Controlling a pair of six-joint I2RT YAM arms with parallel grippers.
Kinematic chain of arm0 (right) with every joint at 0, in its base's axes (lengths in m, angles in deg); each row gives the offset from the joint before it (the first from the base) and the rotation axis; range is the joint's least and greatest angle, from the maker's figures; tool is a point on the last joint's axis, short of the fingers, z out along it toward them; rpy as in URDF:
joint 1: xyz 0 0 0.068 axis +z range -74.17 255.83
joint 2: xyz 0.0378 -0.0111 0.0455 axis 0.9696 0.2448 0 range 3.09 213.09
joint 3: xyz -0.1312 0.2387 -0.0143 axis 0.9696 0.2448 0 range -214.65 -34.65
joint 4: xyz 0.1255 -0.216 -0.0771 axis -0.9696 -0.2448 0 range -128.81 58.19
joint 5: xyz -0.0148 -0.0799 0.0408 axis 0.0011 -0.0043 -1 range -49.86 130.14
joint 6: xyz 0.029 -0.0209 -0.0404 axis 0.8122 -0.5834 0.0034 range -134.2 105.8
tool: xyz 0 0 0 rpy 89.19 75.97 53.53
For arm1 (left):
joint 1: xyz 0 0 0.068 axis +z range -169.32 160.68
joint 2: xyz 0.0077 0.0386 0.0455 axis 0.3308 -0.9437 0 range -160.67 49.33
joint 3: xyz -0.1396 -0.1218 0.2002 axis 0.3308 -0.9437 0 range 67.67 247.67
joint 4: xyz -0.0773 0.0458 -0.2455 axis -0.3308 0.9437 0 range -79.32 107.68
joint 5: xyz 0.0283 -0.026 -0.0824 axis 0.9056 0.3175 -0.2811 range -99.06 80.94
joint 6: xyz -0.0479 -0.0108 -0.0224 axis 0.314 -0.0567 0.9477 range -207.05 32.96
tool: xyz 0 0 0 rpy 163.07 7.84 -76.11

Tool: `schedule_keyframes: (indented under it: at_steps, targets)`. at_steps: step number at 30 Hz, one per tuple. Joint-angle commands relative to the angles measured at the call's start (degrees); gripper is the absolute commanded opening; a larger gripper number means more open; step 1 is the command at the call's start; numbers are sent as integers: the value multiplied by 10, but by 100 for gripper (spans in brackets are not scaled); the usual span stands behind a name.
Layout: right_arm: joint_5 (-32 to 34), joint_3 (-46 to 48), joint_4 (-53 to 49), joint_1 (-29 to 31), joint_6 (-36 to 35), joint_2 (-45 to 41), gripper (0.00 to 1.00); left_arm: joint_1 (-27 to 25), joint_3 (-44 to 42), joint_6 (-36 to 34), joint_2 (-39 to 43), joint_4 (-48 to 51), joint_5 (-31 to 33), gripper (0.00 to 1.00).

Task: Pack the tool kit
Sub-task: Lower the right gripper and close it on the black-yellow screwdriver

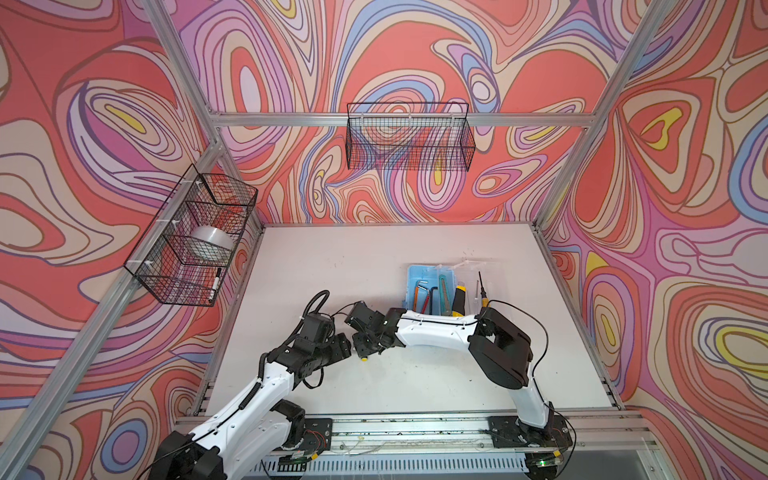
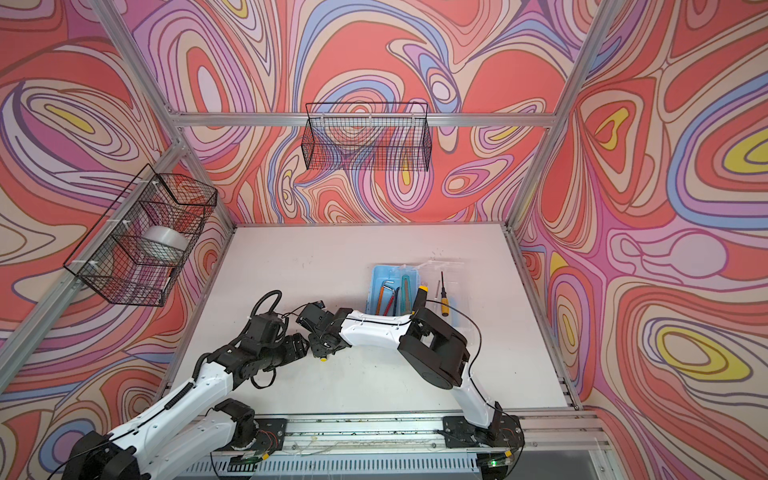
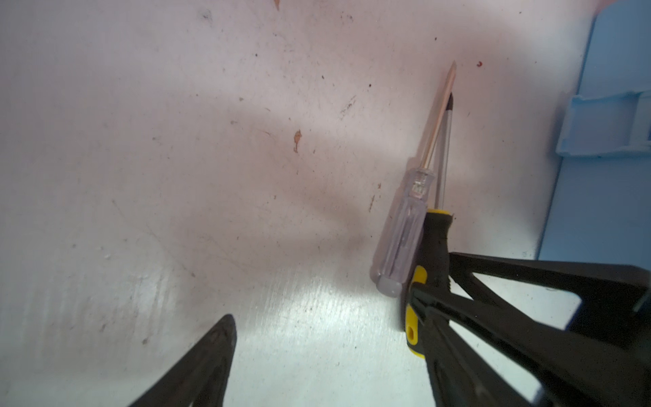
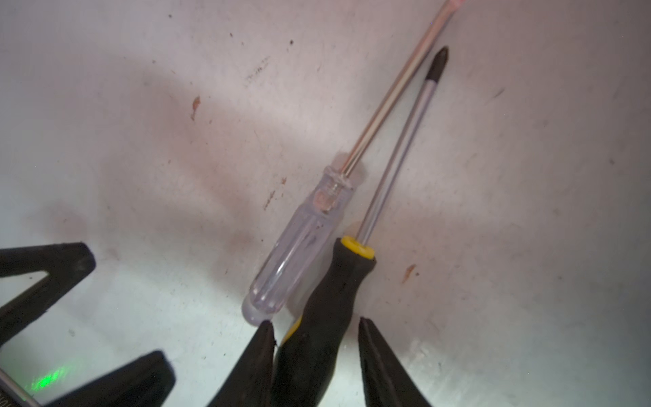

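Blue plastic tool kit (image 1: 415, 272) lies open on the right of the white table (image 1: 332, 257), with hex keys (image 1: 424, 297) in its base. Near it, toward the table's middle, two screwdrivers lie touching. The right gripper (image 4: 317, 326) straddles the black-and-yellow screwdriver (image 4: 327, 299) at its handle, jaws not yet clamped, with a sliver of gap on one side. The left gripper (image 4: 126, 310) stands spread and empty. The tool looks light, stiff and prone to rolling, so it is best pinched mid-handle on the rubbery grip, clear of the clear-handled screwdriver (image 4: 299, 253).
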Motion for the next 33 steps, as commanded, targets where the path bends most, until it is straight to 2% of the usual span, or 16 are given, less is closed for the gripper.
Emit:
schedule_keyframes:
  at_steps: [1,8,19,28,33]
  targets:
    - [4,-13,-15,3,3,17,41,3,-6,6,2,0,3,83]
    - [15,-16,-28,4,4,30,35,5,-6,7,2,-4,2,84]
    - [40,-16,-53,4,11,44,34,5,-5,7,-10,-17,-4,83]
    - [41,-13,-55,4,11,40,28,5,-3,6,-16,-24,-7,83]
    - [49,-7,-58,4,10,21,20,5,-1,6,-14,-25,-7,83]
